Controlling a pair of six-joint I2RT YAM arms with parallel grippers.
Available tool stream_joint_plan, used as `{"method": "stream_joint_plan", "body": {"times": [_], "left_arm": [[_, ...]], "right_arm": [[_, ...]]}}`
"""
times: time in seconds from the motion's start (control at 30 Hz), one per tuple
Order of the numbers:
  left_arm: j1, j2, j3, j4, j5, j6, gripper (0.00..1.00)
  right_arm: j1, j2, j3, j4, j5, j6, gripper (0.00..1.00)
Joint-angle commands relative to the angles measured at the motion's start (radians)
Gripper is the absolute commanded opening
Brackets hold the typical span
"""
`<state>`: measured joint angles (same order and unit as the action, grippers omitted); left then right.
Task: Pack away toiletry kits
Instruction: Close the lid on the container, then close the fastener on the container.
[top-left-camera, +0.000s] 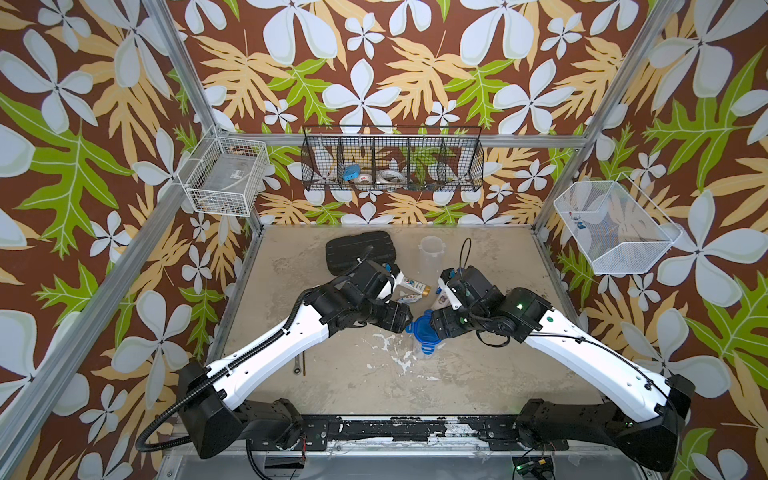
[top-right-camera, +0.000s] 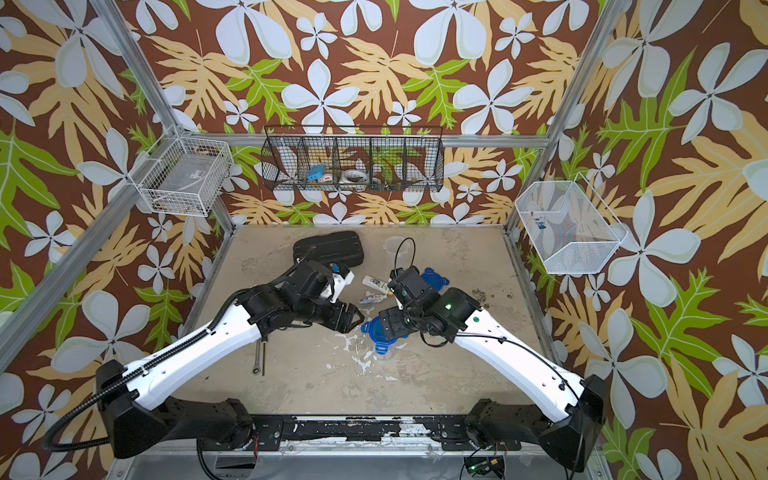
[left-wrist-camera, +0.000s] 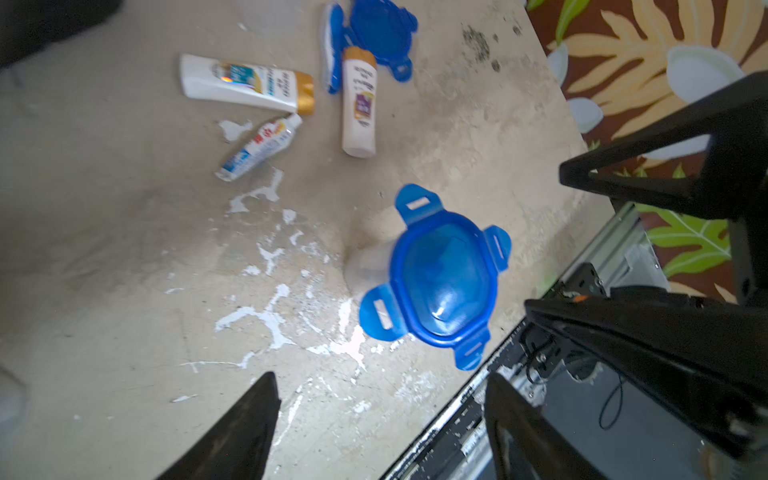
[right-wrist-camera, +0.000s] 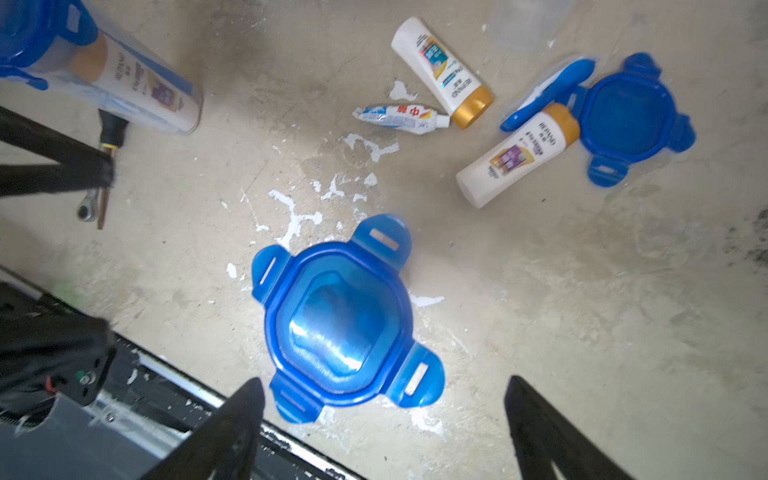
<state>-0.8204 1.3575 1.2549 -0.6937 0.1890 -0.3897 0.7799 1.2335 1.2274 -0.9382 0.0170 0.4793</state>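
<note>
Elbow-bent and angled inward, left arm (top-left-camera: 270, 345), left claw (left-wrist-camera: 380, 376) spread wide, gripping nothing, upright clear plastic tumbler with blue clip lid (left-wrist-camera: 444, 282) just ahead of both claws, right arm (top-left-camera: 582, 357) mirrored, right claw (right-wrist-camera: 385, 379) spread wide, gripping nothing.

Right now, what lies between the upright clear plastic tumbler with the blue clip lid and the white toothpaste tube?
Only bare, white-flecked tabletop separates tumbler and toothpaste tube; right wrist view shows it.
</note>
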Motion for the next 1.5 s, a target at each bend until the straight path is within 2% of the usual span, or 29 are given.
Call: {"method": "stream_joint_plan", "body": {"times": [0.0, 0.1, 0.2, 0.67, 0.93, 1.47], "left_arm": [[-0.042, 0.037, 0.021, -0.042, 0.010, -0.052, 0.74], [-0.062, 0.069, 0.031, -0.028, 0.008, -0.073, 0.70], [-0.082, 0.103, 0.059, -0.023, -0.001, -0.074, 0.67], [-0.095, 0.219, 0.113, -0.042, -0.076, -0.067, 0.60], [-0.095, 0.249, 0.114, -0.039, -0.043, -0.070, 0.54], [-0.094, 0.235, -0.012, 0.102, 0.082, -0.151, 0.53]], "right_arm": [[-0.001, -0.031, -0.043, -0.029, -0.064, 0.070, 0.78], [-0.001, -0.044, -0.085, -0.007, -0.076, 0.082, 0.69], [-0.002, -0.043, -0.105, 0.014, -0.083, 0.090, 0.65], [-0.040, -0.017, -0.142, 0.071, -0.097, 0.067, 0.60], [-0.061, -0.014, -0.178, 0.123, -0.149, 0.060, 0.56], [-0.096, -0.057, -0.302, 0.285, -0.304, 0.082, 0.46]]}}
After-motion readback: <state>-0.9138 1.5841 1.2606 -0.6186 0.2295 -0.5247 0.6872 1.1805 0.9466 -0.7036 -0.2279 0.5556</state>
